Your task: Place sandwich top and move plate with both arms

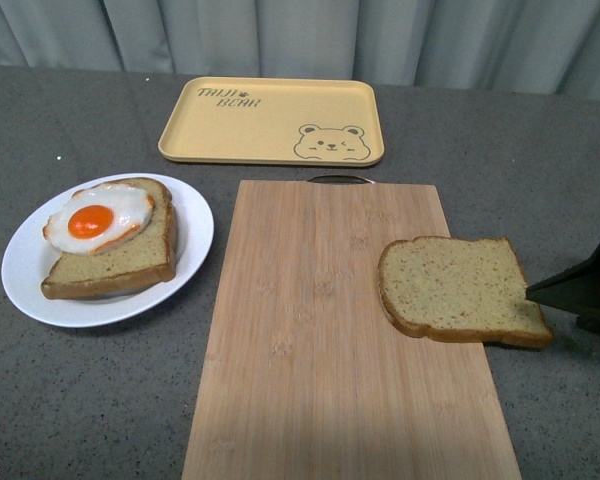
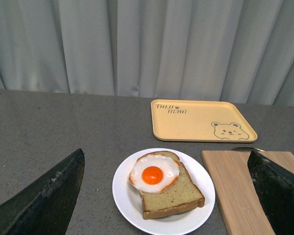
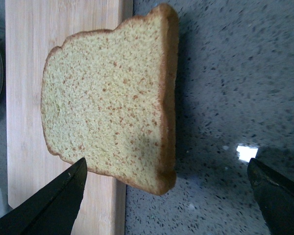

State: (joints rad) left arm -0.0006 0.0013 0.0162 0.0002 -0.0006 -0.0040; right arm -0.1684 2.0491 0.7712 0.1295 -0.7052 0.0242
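on your grey worktop (image 1: 100, 400) the wooden board (image 1: 310, 330) lies in the centre. the plate (image 1: 25, 265) sits to its left, carrying the egg slice (image 1: 110, 262), which waits for its lid. the sandwich top (image 1: 460, 290) overhangs the board's right edge, which likely eases a grasp. your right hand (image 3: 166, 164) gapes just beside it. your left hand (image 2: 165, 152) is spread too, facing the plate from a way off.

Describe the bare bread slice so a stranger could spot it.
Start at the wooden cutting board. The sandwich top lies at its right edge, partly overhanging. Unlike the slice on the white plate, it carries no fried egg.
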